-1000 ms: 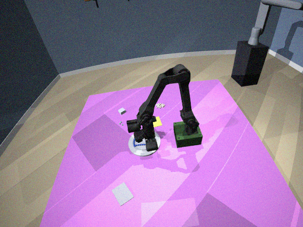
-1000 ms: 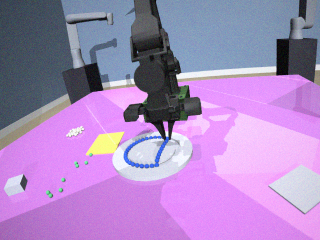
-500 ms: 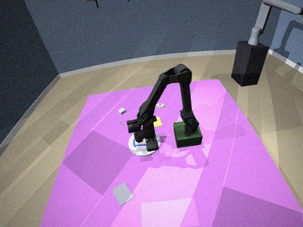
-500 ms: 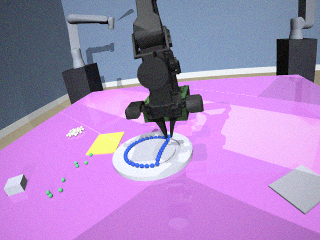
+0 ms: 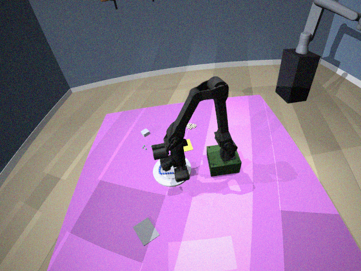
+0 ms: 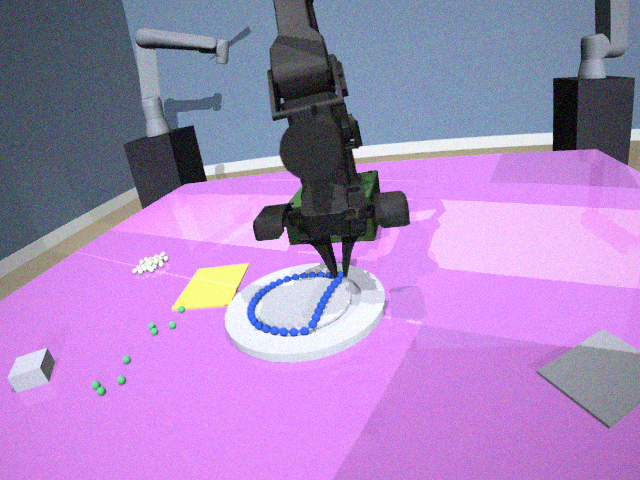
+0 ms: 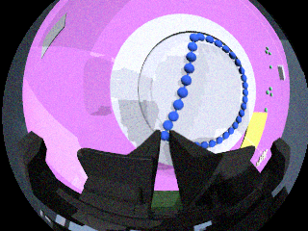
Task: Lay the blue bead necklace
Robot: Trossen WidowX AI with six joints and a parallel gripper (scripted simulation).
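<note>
The round white bead board (image 6: 289, 347) (image 5: 163, 181) (image 7: 138, 48) lies on the pink mat. The blue bead necklace (image 6: 268, 328) (image 7: 187, 80) (image 5: 164, 172) lies on it: its left arc follows the groove, and its other side runs straight across the board's middle up to the far rim. My gripper (image 6: 337, 272) (image 7: 165, 134) stands upright at the board's far edge, shut on the necklace's far end. In the top view the arm hides most of the board and the fingertips.
A yellow sheet (image 6: 211, 285) touches the board's left side. White beads (image 6: 149, 263), scattered green beads (image 6: 124, 360) and a grey cube (image 6: 31, 369) lie further left. A grey sheet (image 6: 599, 374) lies at right. The arm's green base (image 5: 223, 160) stands behind the board.
</note>
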